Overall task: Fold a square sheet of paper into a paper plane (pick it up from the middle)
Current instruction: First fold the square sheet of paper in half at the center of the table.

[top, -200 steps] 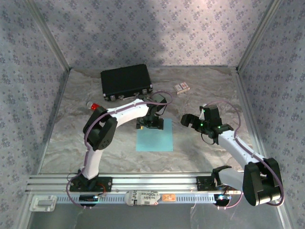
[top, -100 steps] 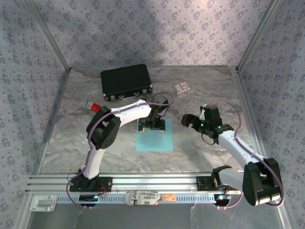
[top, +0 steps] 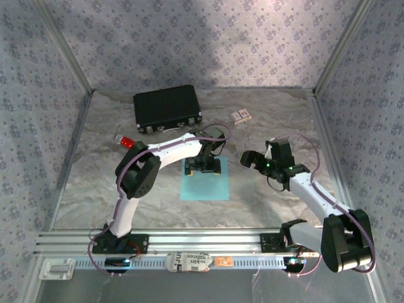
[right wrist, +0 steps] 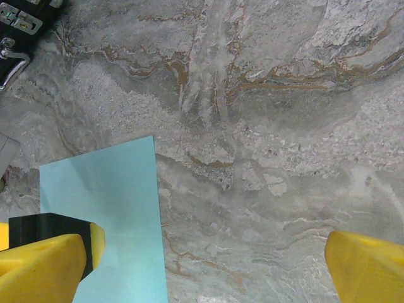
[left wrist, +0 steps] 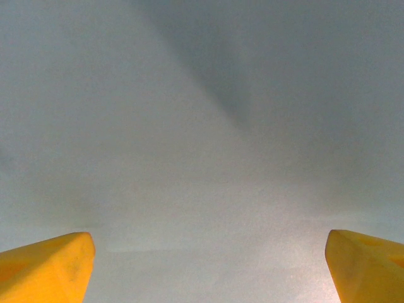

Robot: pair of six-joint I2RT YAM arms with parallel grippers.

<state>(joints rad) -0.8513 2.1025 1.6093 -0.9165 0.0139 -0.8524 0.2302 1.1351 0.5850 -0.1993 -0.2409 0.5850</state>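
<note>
Since the earlier picture the left gripper [top: 205,168] has come a little nearer, over the far part of the square sheet of paper [top: 205,186]; the right gripper [top: 251,159] has not moved. The left fingers [left wrist: 47,268] are spread wide and hold nothing, and the flat sheet lies close under them; whether they touch it I cannot tell. The right fingers [right wrist: 366,268] are also wide apart and empty, above the table [right wrist: 265,158], with the sheet to their left.

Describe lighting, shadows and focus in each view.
Top external: even light, a soft grey shadow across the patterned back wall. Left wrist: a pale textureless surface crossed by a diagonal shadow. Right wrist: grey marble tabletop veins sharp, the thin light cyan-blue square sheet of paper evenly lit.
</note>
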